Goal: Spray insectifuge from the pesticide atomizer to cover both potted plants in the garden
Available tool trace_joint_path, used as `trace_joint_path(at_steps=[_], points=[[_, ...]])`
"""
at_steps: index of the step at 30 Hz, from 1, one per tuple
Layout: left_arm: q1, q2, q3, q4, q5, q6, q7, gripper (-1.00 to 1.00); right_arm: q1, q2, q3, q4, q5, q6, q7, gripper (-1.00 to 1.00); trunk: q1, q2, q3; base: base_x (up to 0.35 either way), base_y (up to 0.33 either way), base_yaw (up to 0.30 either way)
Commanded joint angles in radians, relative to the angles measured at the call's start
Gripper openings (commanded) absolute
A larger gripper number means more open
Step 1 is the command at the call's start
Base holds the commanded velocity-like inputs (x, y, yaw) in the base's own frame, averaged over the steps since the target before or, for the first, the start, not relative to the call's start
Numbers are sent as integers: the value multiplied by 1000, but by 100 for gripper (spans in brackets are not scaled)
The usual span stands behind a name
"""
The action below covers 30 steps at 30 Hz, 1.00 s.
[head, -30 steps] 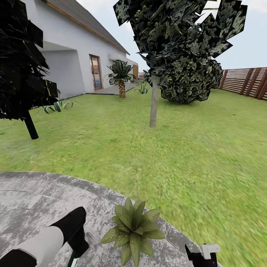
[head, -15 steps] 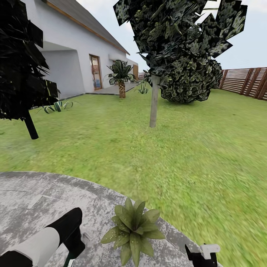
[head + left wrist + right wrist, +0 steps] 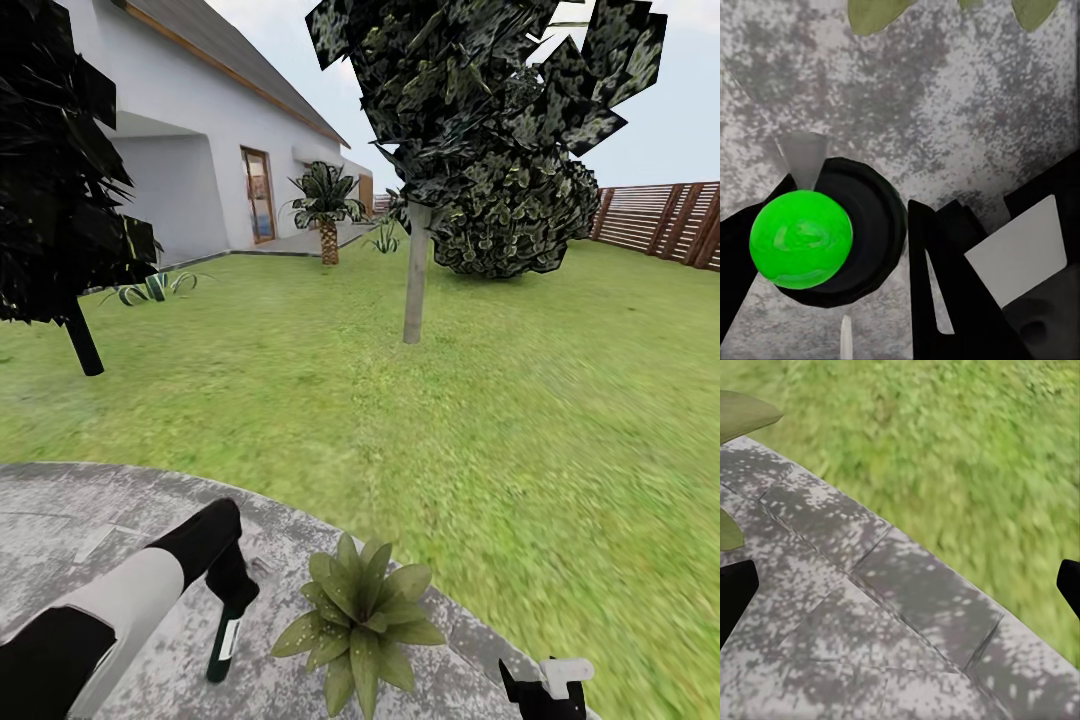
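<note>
Lifting up and forward since a second ago, the left hand (image 3: 232,600) is now holding the pesticide atomizer (image 3: 222,640) in plain sight, where before only a tiny bit of it was peeking out at the bottom edge of the head view. The head view itself is not shifting, so it is the arm that is moving.

In the head view, the sprayer is hanging down from the left hand as a thin green and white stick over the round stone patio (image 3: 90,520). The left hand is squeezing tight on the sprayer. In the left wrist view, the sprayer's bright green round end (image 3: 801,238) is sitting snug between the dark fingers (image 3: 945,285).

One potted plant (image 3: 360,615) is standing just beside the sprayer, at about 3 o'clock from it, near the patio's edge. Its pot is hiding under the leaves. The right hand (image 3: 548,685) is waiting low at about 5 o'clock in the head view, and the right wrist view is showing its dark fingertips (image 3: 735,596) spread wide apart with nothing between them.

So the picking up looks done. Pale specks of spray are showing on the leaves already, so spraying this plant has begun. The second potted plant still needs finding and spraying too.
</note>
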Motion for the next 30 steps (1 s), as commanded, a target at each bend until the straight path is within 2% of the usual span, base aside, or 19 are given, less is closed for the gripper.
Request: trace_joint_path(at_steps=[1,6,9,12,16,23,25,28,30], points=[[-2,1,0,-2,-11,5,-12,-100,-1,0,6,1,-11,-3,5,100,0,0,-1,0,0,0],[21,7,-10,1,-17,-4,-8,-100,-1,0,6,1,-11,-3,5,100,0,0,-1,0,0,0],[68,10,-57,3,-44,-7,-5,-100,-1,0,6,1,-10,-3,5,100,0,0,-1,0,0,0],[110,12,-71,7,-53,-9,-3,-100,-1,0,6,1,-10,-3,5,100,0,0,-1,0,0,0],[136,16,-69,13,-48,-7,6,-100,-1,0,6,1,-10,-3,5,100,0,0,-1,0,0,0],[143,20,-57,9,-39,-5,16,-100,-1,0,7,1,-12,-3,5,100,0,0,-1,0,0,37],[143,17,-18,4,-39,-4,23,-100,-1,0,6,0,-12,-3,5,100,0,0,-1,-36,-17,229],[143,13,65,3,-41,-4,42,-100,-1,0,6,-1,-13,-4,6,100,0,0,-1,-175,-120,101],[143,11,90,2,-41,-4,84,-100,-1,0,7,0,-11,-4,9,100,0,0,-1,-221,-156,24]])
